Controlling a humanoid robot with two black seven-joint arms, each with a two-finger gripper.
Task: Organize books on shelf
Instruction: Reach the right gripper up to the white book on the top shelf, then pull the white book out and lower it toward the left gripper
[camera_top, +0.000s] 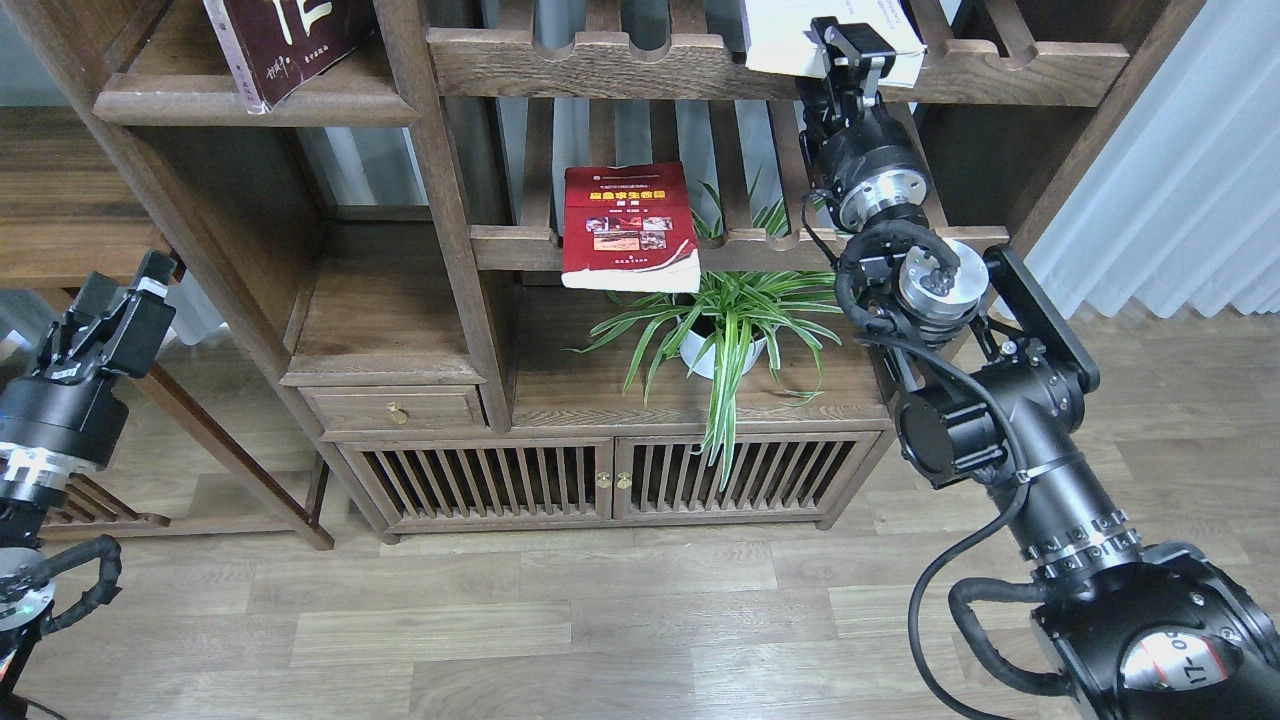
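The dark maroon book (285, 40) leans on the solid plank shelf (330, 103) at the upper left. The red book (628, 228) lies on the middle slatted rack and overhangs its front rail. The white book (775, 40) lies on the top slatted rack. My right gripper (848, 40) is raised against the white book's front edge; its fingers overlap the book and I cannot tell how they stand. My left gripper (118, 290) is open and empty, low at the left, clear of the cabinet.
A potted spider plant (722, 325) stands on the cabinet top below the red book. A lower plank surface with a small drawer (395, 408) is at the left. A dark wooden table (60, 215) stands behind my left arm. Curtains (1180, 150) hang at the right.
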